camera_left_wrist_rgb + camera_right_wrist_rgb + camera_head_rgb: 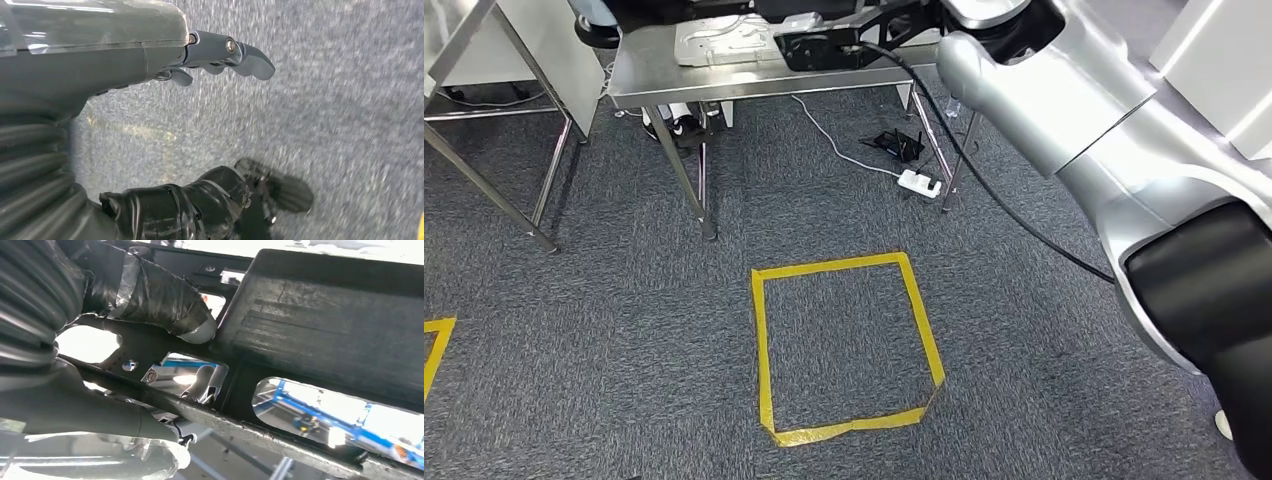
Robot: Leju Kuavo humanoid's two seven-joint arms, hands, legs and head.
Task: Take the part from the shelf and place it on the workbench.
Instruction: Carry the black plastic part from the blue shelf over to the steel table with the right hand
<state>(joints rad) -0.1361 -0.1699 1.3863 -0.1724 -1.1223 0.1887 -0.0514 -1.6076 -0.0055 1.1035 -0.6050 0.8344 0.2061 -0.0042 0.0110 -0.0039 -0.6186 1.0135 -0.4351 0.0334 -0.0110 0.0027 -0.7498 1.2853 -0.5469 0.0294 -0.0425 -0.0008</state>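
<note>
The part is a flat black metal frame with cut-out openings. My right hand grips it, the taped thumb pressing one face and the fingers showing through an opening. In the head view my right arm reaches to the steel workbench, and the black part sits over its top near the front edge. Whether it rests on the top I cannot tell. My left hand hangs over the grey carpet, fingers apart and holding nothing.
A silver plate lies on the workbench beside the part. A yellow tape square marks the carpet before the bench. A white power strip and cables lie under it. Another steel frame stands left, a white cabinet right.
</note>
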